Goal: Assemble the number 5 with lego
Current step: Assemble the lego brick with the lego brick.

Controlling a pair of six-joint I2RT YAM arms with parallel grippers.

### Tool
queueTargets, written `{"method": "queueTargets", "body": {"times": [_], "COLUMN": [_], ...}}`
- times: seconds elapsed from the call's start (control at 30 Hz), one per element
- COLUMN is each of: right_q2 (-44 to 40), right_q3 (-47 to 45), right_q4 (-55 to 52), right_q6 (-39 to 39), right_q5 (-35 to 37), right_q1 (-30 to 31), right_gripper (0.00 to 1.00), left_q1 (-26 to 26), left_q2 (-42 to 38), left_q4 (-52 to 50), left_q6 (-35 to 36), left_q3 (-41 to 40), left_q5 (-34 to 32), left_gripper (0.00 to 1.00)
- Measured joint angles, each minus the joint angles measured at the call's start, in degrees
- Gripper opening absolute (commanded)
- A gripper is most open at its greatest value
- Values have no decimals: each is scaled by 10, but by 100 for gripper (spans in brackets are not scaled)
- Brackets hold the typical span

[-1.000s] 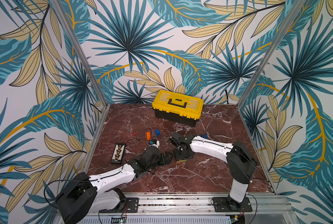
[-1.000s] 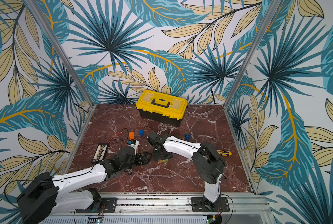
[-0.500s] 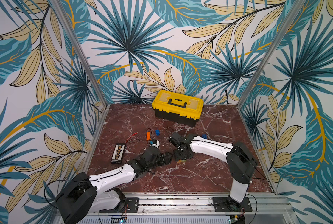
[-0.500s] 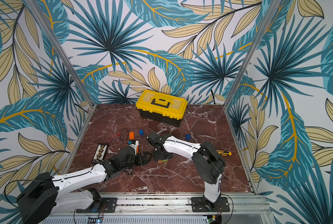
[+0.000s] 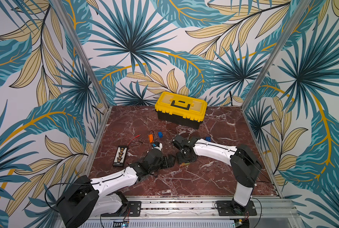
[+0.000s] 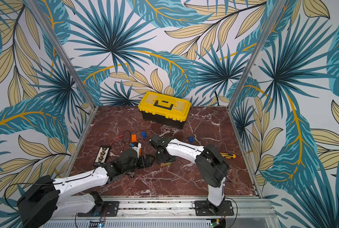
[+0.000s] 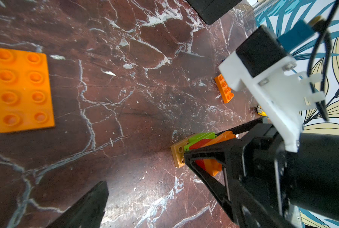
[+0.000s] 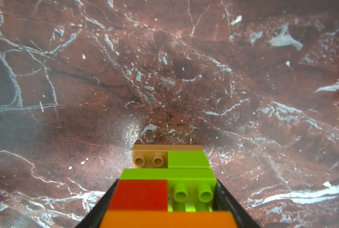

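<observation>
A: Quick, where's the lego?

B: The lego stack (image 8: 168, 177) is near the middle of the surface (image 5: 214, 177), a bit toward the near edge. Bottom to top it goes tan, short lime on one side, long lime, red on the opposite side, orange bar. Reads as a 5 to me.

A: Pincers?

B: The right pincer (image 5: 185, 159) comes from above and is pinching the stack at its upper bricks, one jaw on each side. The left pincer (image 6: 149, 159) is spread wide and empty, just left of the stack. I can't tell if it touches.

A: Step in hand?

B: My guess is seating the top bar, then letting go. Press straight down, since the offset layers will probably hinge if pushed at an angle. Keep the tan base flat. Open both jaws evenly and lift straight up, or a tall narrow stack like this could tip. The left pincer could brace low by the tan brick.

A: Loose pieces?

B: An orange brick (image 5: 150, 137) and a blue brick (image 5: 160, 134) lie farther back, left of centre. A second blue brick (image 5: 208, 138) lies right of centre, behind the right arm.

A: Containers?

B: The toolbox (image 5: 180, 108) is at the far centre, lid closed, contents hidden. No lego on it. A black strip (image 5: 121, 156) on the left holds a row of small yellowish bits, too small to name. The utility knife (image 6: 228, 156) lies loose on the right.
</observation>
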Motion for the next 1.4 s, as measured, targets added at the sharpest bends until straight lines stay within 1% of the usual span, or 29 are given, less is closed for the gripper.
{"method": "queueTargets", "body": {"times": [1.4], "right_q2": [-2], "right_q3": [-7], "right_q4": [9], "right_q6": [2], "right_q5": [4], "right_q1": [2], "right_gripper": [66], "left_q1": [0], "left_q2": [0], "left_q4": [0], "left_q6": [0], "left_q3": [0], "left_q5": [0], "left_gripper": [100]}}
